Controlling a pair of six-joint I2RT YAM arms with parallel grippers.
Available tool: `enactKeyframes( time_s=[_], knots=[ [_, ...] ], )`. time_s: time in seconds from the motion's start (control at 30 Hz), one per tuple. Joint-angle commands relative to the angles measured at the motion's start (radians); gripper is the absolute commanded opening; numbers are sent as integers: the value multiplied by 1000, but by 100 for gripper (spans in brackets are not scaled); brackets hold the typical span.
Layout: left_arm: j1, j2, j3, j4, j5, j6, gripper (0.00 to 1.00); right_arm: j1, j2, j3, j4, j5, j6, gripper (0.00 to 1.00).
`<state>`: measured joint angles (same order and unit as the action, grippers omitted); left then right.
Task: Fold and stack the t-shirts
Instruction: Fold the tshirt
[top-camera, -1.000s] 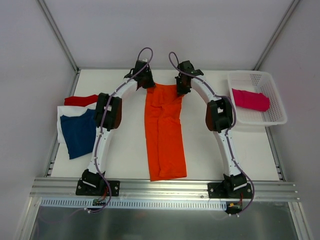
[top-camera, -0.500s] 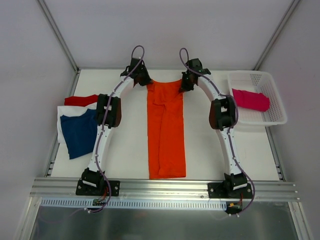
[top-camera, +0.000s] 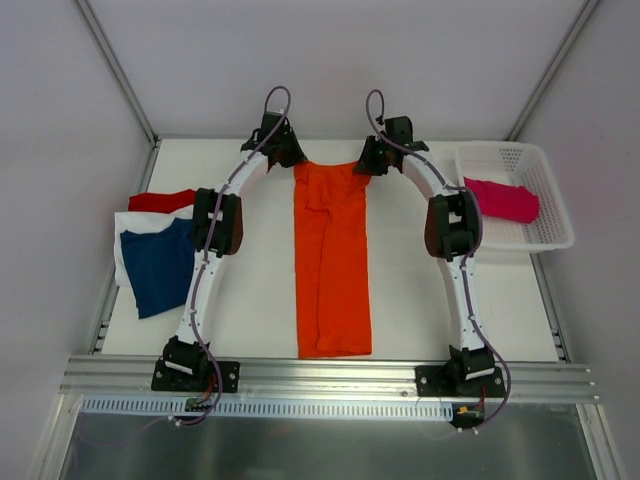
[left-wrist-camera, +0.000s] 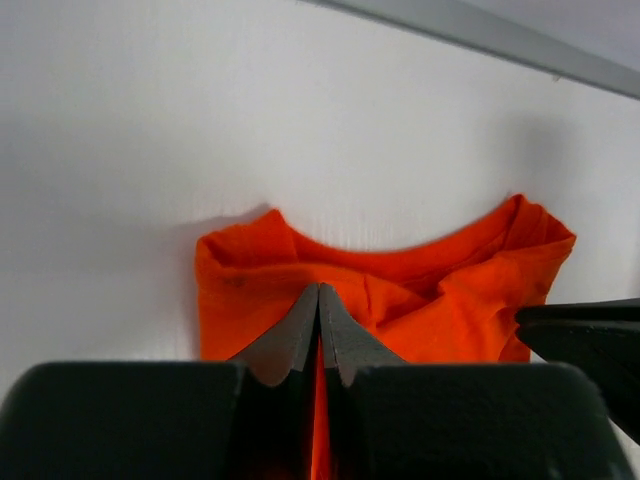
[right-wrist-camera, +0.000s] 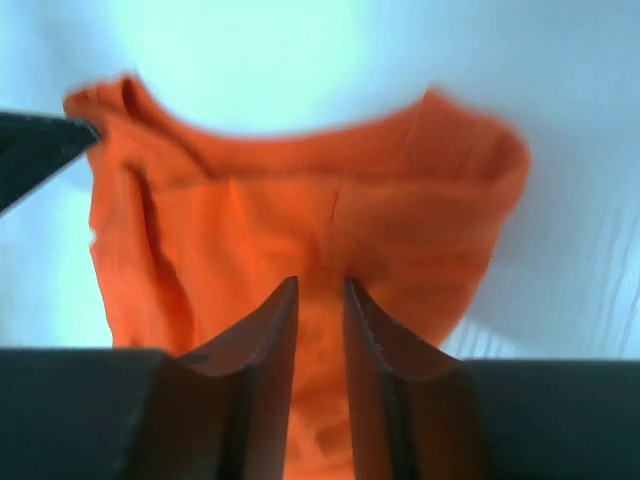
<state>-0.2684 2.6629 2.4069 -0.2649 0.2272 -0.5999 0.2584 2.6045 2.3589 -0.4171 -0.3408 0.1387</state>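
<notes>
The orange shirt (top-camera: 333, 260) lies as a long folded strip down the middle of the table (top-camera: 255, 300), collar toward the far edge. The left gripper (left-wrist-camera: 318, 300) is almost closed just above the cloth at the far left corner. The right gripper (right-wrist-camera: 320, 300) hovers over the far right corner, fingers narrowly parted, holding nothing. The navy shirt (top-camera: 155, 265), white shirt (top-camera: 122, 240) and red shirt (top-camera: 160, 200) overlap at the left edge. The pink shirt (top-camera: 500, 200) sits in the basket (top-camera: 560, 205) at the far right corner.

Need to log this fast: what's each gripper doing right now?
Left gripper: jaws almost closed, just above the orange t-shirt at its far end.
Right gripper: jaws slightly open over the shirt, nothing clearly held.
</notes>
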Motion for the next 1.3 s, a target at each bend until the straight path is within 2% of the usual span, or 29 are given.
enactKeyframes(
  time_s=[0.0,0.03,0.07,0.1,0.13,0.17,0.2,0.23,0.27,0.3,0.33,0.37,0.4,0.43,0.5,0.63,0.67,0.8,0.9,1.0,1.13,1.27],
  knots=[
    [-23,-197,-109,30,-37,81,2,7,-236,-157,145,-99,-30,29],
    [-34,-312,-156,32,-63,103,8,13,-292,-203,141,-92,-57,30],
    [-61,-378,-286,35,-99,121,14,30,-355,-307,141,-77,-79,31],
    [-78,-528,-364,45,-188,144,37,41,-491,-366,140,-55,-100,34],
    [-97,-608,-438,46,-221,150,59,54,-559,-415,92,-12,-117,37],
    [-116,-680,-597,49,-262,155,80,86,-624,-502,62,73,-163,40],
    [-162,-828,-683,52,-291,169,91,103,-750,-550,25,116,-181,45],
    [-187,-910,-765,56,-369,166,93,122,-817,-600,-44,175,-189,46],
    [-215,-984,-940,62,-411,160,97,161,-887,-665,-57,277,-185,46],
    [-274,-1130,-1022,69,-452,158,99,186,-962,-817,-66,316,-183,46],
    [-308,-1208,-1096,69,-571,152,99,209,-1129,-902,-49,379,-173,47],
    [-340,-1280,-1235,66,-618,146,99,260,-1217,-987,-39,475,-142,49],
    [-368,-1357,-1303,67,-640,132,99,281,-1301,-1129,-40,499,-99,54],
    [-400,-1500,-1363,62,-637,111,99,300,-1465,-1194,-46,508,-65,55],
    [-405,-1691,-1603,27,-543,-1,99,352,-1675,-1355,-102,503,57,57],
    [-422,-1909,-1840,-33,-398,-174,99,455,-1897,-1589,-198,580,223,57],
    [-448,-1936,-1947,-33,-376,-204,99,508,-1969,-1624,-219,635,249,57],
    [-535,-2089,-2137,-33,-341,-352,99,591,-2041,-1754,-304,688,375,56],
    [-557,-2176,-2218,-34,-310,-403,99,646,-2031,-1842,-234,678,450,56],
    [-566,-2232,-2269,-34,-263,-446,99,723,-1948,-1897,-192,689,528,55],
    [-601,-2264,-2309,-33,-252,-494,99,928,-1839,-1920,-178,801,677,55],
    [-670,-2273,-2318,-33,-269,-549,98,1035,-1744,-1938,-140,833,821,55]
  ],
)
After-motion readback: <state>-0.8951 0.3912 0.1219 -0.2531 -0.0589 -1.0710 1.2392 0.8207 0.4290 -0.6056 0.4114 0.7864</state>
